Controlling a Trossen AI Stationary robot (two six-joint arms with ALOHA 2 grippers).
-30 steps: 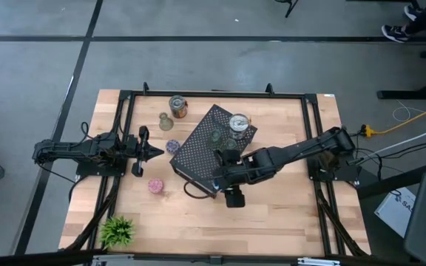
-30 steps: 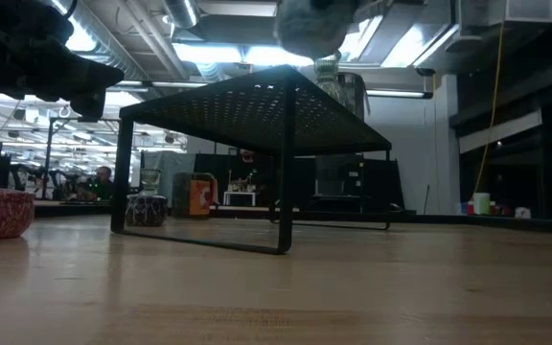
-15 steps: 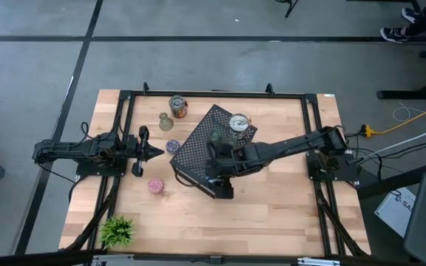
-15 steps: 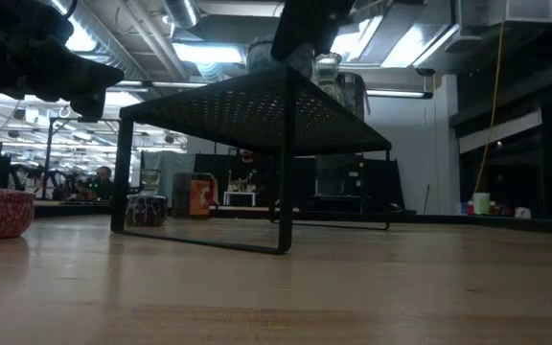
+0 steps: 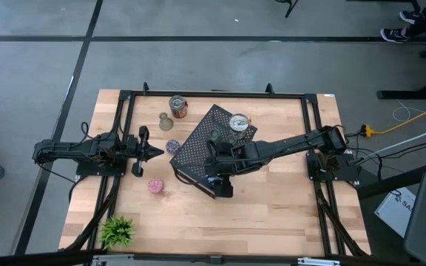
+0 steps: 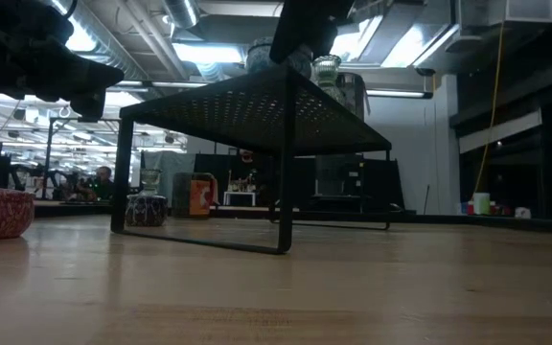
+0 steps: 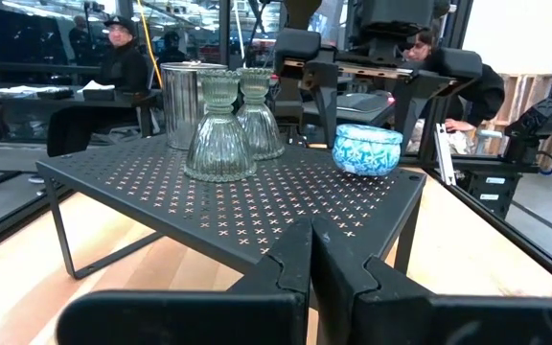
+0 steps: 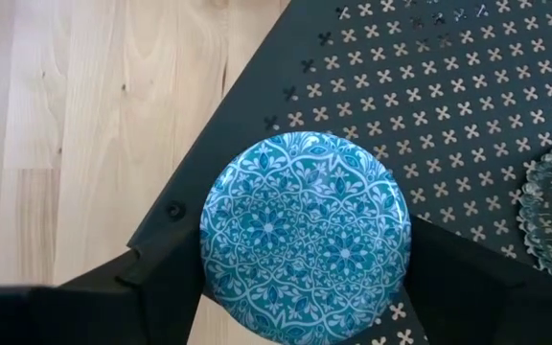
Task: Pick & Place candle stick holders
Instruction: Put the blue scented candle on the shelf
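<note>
Our right gripper (image 8: pixel 305 287) has its jaws spread wide, one on each side of the blue patterned holder (image 8: pixel 305 240), which sits at a corner of the black perforated stand (image 8: pixel 468 115). Whether they grip it we cannot tell. Our left gripper (image 7: pixel 311 254), jaws closed and empty, waits by the table's (image 5: pixel 272 222) left edge.

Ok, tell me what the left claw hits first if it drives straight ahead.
Probably the black perforated stand: the shut left claw points at its near edge. Depth is unclear, so it might pass underneath.
</note>
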